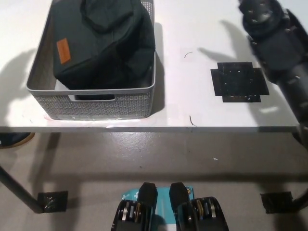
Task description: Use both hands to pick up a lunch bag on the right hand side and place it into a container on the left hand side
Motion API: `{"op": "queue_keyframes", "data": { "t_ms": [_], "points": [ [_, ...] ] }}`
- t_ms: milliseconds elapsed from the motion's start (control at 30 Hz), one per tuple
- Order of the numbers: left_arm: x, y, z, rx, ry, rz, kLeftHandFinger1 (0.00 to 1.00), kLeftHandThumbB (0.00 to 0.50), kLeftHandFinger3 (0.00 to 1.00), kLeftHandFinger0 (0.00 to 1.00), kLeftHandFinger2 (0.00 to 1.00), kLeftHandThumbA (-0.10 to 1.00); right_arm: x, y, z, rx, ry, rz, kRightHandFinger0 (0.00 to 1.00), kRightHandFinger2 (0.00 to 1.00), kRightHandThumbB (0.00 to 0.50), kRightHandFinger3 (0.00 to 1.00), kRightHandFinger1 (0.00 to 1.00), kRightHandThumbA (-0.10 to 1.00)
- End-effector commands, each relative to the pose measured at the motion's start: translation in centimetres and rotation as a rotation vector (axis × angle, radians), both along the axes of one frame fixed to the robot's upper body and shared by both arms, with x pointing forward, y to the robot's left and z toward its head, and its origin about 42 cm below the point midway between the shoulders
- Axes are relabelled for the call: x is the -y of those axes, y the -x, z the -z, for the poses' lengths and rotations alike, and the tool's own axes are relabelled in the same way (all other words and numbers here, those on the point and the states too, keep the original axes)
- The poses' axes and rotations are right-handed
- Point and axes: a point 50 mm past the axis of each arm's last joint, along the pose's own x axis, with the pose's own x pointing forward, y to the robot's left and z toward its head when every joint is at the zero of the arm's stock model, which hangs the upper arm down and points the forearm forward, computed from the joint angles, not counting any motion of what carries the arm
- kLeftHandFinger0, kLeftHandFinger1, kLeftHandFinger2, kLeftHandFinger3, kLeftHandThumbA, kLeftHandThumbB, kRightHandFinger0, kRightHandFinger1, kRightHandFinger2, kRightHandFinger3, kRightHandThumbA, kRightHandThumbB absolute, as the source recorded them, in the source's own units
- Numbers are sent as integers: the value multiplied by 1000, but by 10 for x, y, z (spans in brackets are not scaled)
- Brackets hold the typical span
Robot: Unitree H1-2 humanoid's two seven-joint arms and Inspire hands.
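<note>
Black lunch bag (pixel 103 41) inside grey container (pixel 96 103)

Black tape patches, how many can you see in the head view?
3: a large black tape cross on the table's right side, and two small floor patches, bottom left and bottom right. More may be hidden.

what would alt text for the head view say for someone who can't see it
A dark lunch bag with an orange patch sits inside a grey basket at the left of a white table. The robot's black right arm reaches in from the right, above a black tape mark; its hand and the left hand are out of view.
</note>
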Motion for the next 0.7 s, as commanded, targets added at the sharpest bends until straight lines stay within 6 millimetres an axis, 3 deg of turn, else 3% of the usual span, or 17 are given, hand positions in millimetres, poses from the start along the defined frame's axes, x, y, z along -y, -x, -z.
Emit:
{"op": "queue_keyframes", "data": {
  "t_ms": [0, 200, 367, 400, 567, 600, 633, 667],
  "points": [
    [-6, 20, -63, 94, -98, 69, 1000, 263, 1000, 1000, 1000, 1000, 10, 26, -60, 213, 28, -25, 1000, 1000, 132, 1000, 1000, 1000],
    [-12, 24, -71, 92, -116, 41, 1000, 309, 1000, 1000, 1000, 1000, 27, 34, -48, 200, 16, -31, 1000, 1000, 112, 1000, 1000, 1000],
    [-6, 36, -62, 129, -29, 91, 1000, 318, 1000, 1000, 1000, 1000, 46, 45, -32, 162, -100, -81, 1000, 1000, 147, 1000, 1000, 1000],
    [-2, 44, -59, 175, 14, 134, 1000, 296, 1000, 1000, 1000, 1000, 49, 56, -29, 190, -149, -100, 1000, 1000, 176, 1000, 1000, 1000],
    [27, 85, -34, 379, 201, 288, 1000, 358, 1000, 1000, 1000, 1000, 55, 114, -13, 357, -349, -215, 1000, 1000, 225, 1000, 1000, 1000],
    [42, 103, -23, 428, 228, 329, 1000, 347, 1000, 1000, 1000, 1000, 54, 134, -6, 396, -418, -262, 1000, 1000, 210, 1000, 1000, 1000],
    [54, 116, -15, 459, 254, 366, 1000, 345, 1000, 1000, 1000, 1000, 53, 149, 1, 413, -461, -301, 1000, 1000, 230, 1000, 1000, 1000],
    [68, 131, -4, 500, 300, 417, 1000, 309, 1000, 1000, 1000, 1000, 53, 171, 11, 441, -491, -339, 1000, 1000, 212, 1000, 1000, 1000]
  ]
}}
